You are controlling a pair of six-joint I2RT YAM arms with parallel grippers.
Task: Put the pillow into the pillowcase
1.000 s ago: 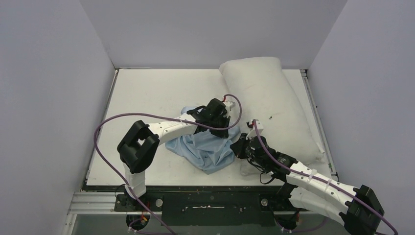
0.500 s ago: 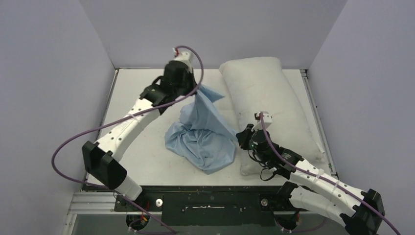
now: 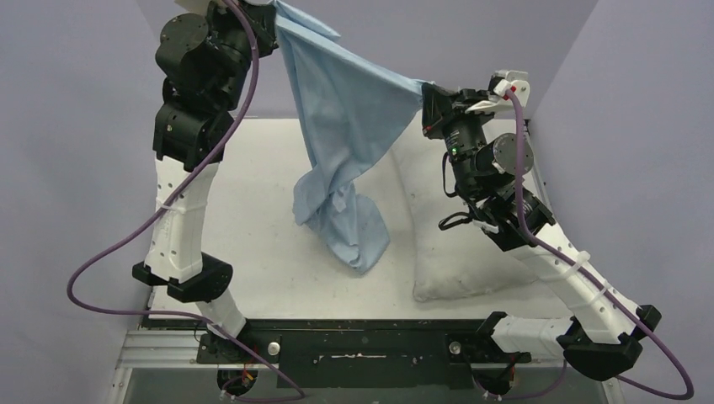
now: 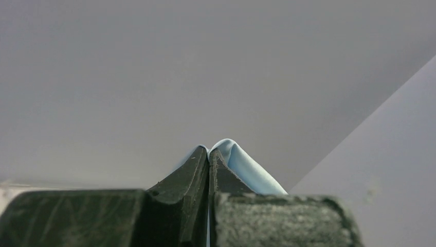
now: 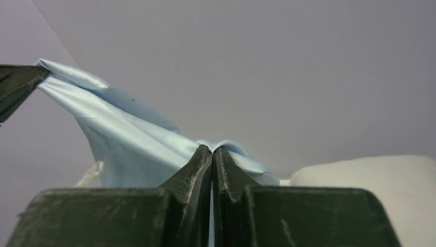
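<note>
The light blue pillowcase (image 3: 345, 126) hangs in the air, stretched between both grippers, its lower end draping down to the table. My left gripper (image 3: 271, 17) is shut on its top left edge, high at the back left; the cloth shows at its tips in the left wrist view (image 4: 241, 164). My right gripper (image 3: 425, 88) is shut on the other edge, high at the right; the cloth shows in the right wrist view (image 5: 128, 139). The plump white pillow (image 3: 471, 252) lies on the table at the right, partly hidden by the right arm, and shows in the right wrist view (image 5: 370, 180).
The white table (image 3: 244, 210) is bounded by grey walls at the left, back and right. The left arm's purple cable (image 3: 109, 252) loops out over the table's left edge. The right arm reaches over the pillow.
Both arms have risen a long way. The left gripper lifted the pillowcase from the table to the top; the right gripper rose from the pillow's near end, now holding the other edge.
</note>
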